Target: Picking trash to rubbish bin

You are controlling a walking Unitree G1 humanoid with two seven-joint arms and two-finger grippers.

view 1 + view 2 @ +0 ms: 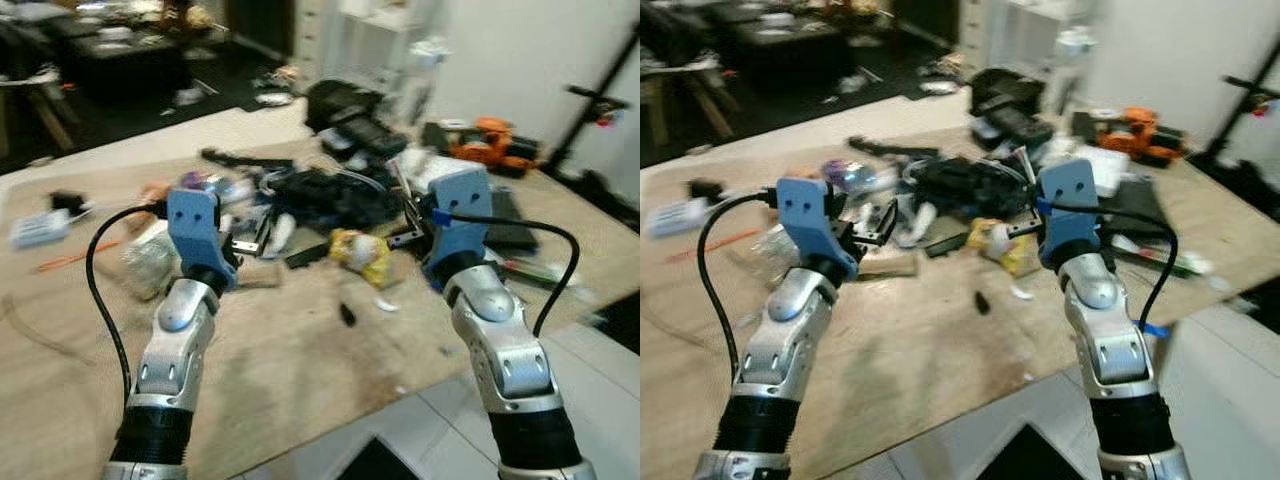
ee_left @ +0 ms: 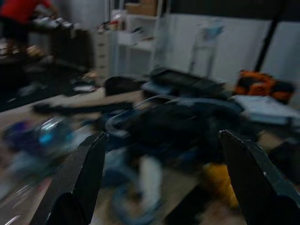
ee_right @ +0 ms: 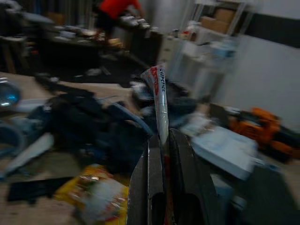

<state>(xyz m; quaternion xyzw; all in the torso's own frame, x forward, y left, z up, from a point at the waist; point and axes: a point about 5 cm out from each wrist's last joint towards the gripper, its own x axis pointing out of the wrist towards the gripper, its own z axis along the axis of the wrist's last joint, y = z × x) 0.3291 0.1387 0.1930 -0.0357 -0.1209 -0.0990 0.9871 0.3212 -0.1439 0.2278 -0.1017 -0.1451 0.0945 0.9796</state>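
The right gripper (image 3: 161, 178) is clenched on a thin, flat wrapper (image 3: 159, 105), white with red and dark print. The wrapper's long axis runs along the fingers and it points straight out past their tips, away from the wrist, toward the black bag (image 1: 330, 195). It looks like stiff, glossy film, narrow like a stick pack, and its far end is cut at a slant. In the head views the wrapper stands nearly upright above the right gripper (image 1: 1025, 215), just in front of the black bag.

The left gripper (image 1: 250, 240) is released; its two black fingers (image 2: 82, 180) stand wide apart with nothing between them. It hovers over the wooden table (image 1: 300, 360), to the left of the black bag.

The black bag is soft and crumpled, with cables lying on it. Just in front of it, between the two grippers, lies a yellow crinkled snack packet (image 1: 360, 255) with a white patch. A small dark oval piece (image 1: 347, 314) lies on the bare wood a little nearer to the robot than the packet. Behind and to the right of the black bag stands an orange tool (image 1: 490, 140). The pictures are blurred, so finer detail cannot be told.
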